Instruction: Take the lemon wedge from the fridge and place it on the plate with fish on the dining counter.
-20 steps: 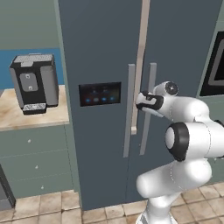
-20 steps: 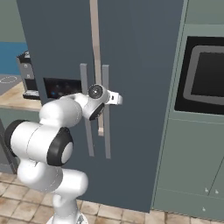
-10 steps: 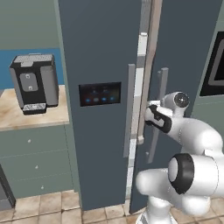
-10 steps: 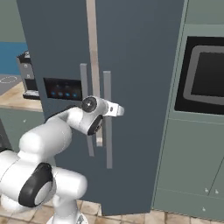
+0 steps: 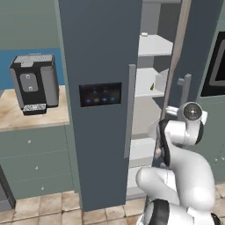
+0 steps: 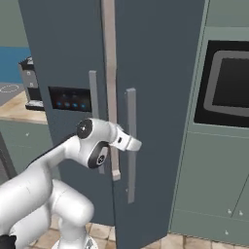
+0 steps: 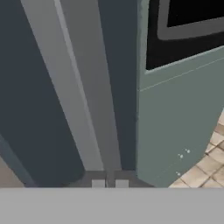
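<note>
The dark slate-grey fridge stands in front of me with its right door swung partly open, so white shelves show inside. A small yellowish speck lies on a middle shelf; it is too small to tell whether it is the lemon wedge. My gripper is against the right door's long vertical handle. In the hand view my gripper is shut, the tips almost touching with nothing between them. The plate, the fish and the dining counter are out of view.
A black coffee machine stands on a light wooden top to the left of the fridge. A grey-green cabinet with a built-in microwave stands close on the right of the open door. Tiled floor lies below.
The fridge's right door has swung from barely ajar to well open, baring the shelves. My arm has drawn back and down with it.
</note>
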Available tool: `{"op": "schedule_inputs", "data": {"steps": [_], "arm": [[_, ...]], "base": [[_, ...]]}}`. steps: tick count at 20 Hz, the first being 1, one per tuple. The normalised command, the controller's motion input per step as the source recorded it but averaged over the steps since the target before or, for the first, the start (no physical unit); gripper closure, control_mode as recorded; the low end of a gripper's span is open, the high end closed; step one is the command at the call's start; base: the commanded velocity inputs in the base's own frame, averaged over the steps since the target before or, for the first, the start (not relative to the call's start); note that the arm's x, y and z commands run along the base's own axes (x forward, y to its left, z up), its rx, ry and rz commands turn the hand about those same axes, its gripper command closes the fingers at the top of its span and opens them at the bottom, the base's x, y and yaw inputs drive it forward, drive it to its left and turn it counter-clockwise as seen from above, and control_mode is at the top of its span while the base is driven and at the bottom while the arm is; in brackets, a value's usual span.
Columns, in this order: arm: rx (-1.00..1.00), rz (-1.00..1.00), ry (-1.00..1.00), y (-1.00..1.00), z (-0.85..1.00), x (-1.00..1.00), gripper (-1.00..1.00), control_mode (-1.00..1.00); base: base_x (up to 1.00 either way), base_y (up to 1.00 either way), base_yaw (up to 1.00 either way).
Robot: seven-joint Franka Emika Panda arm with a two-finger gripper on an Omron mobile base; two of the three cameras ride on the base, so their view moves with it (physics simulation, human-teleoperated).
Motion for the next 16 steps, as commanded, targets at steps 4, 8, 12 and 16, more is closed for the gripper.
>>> {"op": "schedule_inputs", "data": {"steps": [4, 8, 12, 16], "arm": [[0.29, -0.37, 0.0, -0.47, 0.89, -1.0, -1.0, -1.0], [0.16, -0.06, 0.0, 0.36, 1.0, -1.0, -1.0, -1.0], [0.0, 0.04, 0.02, 0.98, 0.85, -0.94, -1.0, -1.0], [-0.03, 0.07, 0.0, 1.0, 0.68, -0.41, -1.0, -1.0]], "base": [[0.0, 0.0, 0.0], [0.0, 0.0, 0.0], [0.0, 0.0, 0.0], [0.0, 0.0, 0.0]]}}
